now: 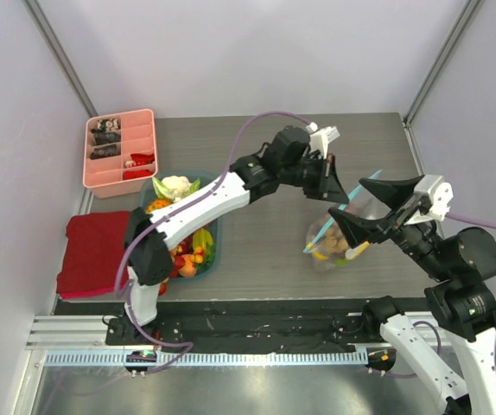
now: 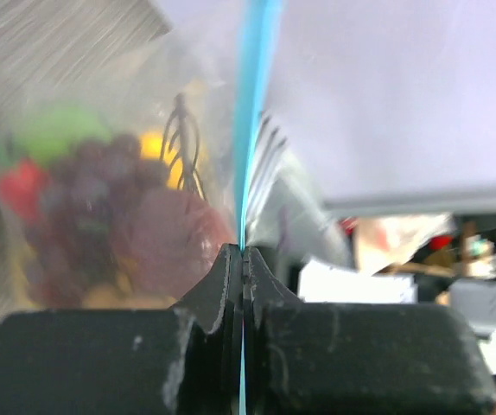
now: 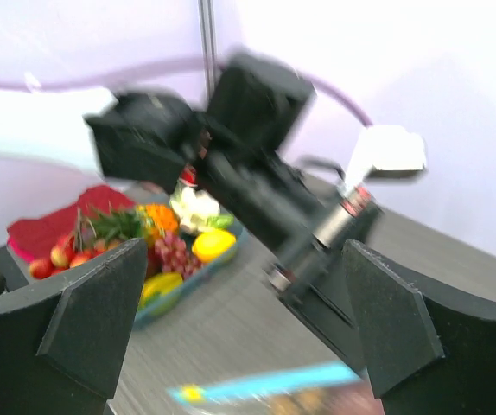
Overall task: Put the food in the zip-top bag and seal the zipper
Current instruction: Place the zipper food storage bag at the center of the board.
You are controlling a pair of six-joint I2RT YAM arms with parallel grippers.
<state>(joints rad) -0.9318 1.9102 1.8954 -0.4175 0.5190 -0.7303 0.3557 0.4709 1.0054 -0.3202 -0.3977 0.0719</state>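
Slanting near-left to far-right — zipper, left fingers pinching

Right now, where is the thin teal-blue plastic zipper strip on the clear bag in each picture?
Top external: the thin teal-blue plastic zipper strip slants down-left, right of centre.
Left wrist: it runs straight up the middle.
Right wrist: a blurry piece lies along the bottom edge.
Shared landmark: the left gripper, pinched shut on the strip; its black arm fills the middle of the right wrist view.
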